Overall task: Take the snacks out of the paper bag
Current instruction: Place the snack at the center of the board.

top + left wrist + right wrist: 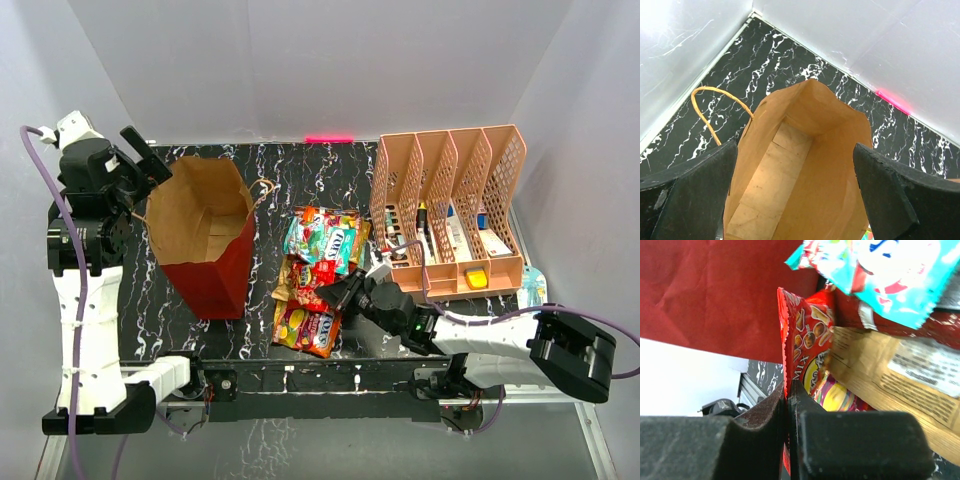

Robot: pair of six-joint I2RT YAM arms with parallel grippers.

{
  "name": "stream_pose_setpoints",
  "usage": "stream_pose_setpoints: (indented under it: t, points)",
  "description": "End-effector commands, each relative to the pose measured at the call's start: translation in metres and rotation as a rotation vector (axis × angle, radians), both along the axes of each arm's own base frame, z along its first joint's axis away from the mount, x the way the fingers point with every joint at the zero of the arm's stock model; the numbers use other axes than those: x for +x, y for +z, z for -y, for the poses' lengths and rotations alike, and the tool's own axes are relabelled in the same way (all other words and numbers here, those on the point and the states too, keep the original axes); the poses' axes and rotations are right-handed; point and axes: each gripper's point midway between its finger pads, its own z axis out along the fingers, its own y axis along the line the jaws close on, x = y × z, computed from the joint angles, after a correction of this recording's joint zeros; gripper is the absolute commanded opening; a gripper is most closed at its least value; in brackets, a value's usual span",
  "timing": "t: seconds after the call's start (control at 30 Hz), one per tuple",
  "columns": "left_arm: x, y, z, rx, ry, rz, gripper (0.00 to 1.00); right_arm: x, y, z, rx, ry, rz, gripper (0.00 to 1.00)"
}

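Pinching the edge of a red glossy snack packet point(810, 335), the right tool point(788, 390) is pressed together on thin film that looks light, soft and slippery, so I judge the sealed border the safest hold. Behind it the other flat glossy packets point(322, 245) lie heaped on the black marbled bench point(300, 175) beside the tall red paper bag point(215, 270), over whose open mouth the left tool point(148, 158) hangs spread.

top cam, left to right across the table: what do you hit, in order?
left arm → paper bag → snacks → pink desk organiser. Right arm is left out because it spans the snacks and the organiser.
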Motion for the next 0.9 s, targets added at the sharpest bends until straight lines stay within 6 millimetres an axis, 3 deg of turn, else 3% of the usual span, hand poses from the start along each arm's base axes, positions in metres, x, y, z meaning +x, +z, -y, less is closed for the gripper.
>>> stream_pose_setpoints:
  t: [0.0, 0.33, 0.63, 0.77, 0.87]
  points:
    - [-0.008, 0.023, 0.011, 0.017, -0.079, 0.063, 0.98, 0.009, -0.001, 0.011, 0.162, -0.11, -0.131, 0.07]
    - [-0.007, 0.027, 0.036, 0.01, -0.233, 0.088, 0.98, 0.007, -0.051, 0.02, 0.031, -0.095, -0.251, 0.07]
    - [-0.006, 0.033, 0.044, 0.029, -0.295, 0.107, 0.98, 0.001, -0.067, 0.015, -0.031, -0.05, -0.274, 0.09]
    - [-0.005, 0.033, 0.048, 0.026, -0.316, 0.11, 0.98, 0.002, -0.066, 0.017, -0.036, -0.057, -0.266, 0.16]
    - [-0.003, 0.032, 0.049, 0.027, -0.325, 0.109, 0.98, 0.002, -0.064, 0.018, -0.064, -0.052, -0.252, 0.31]
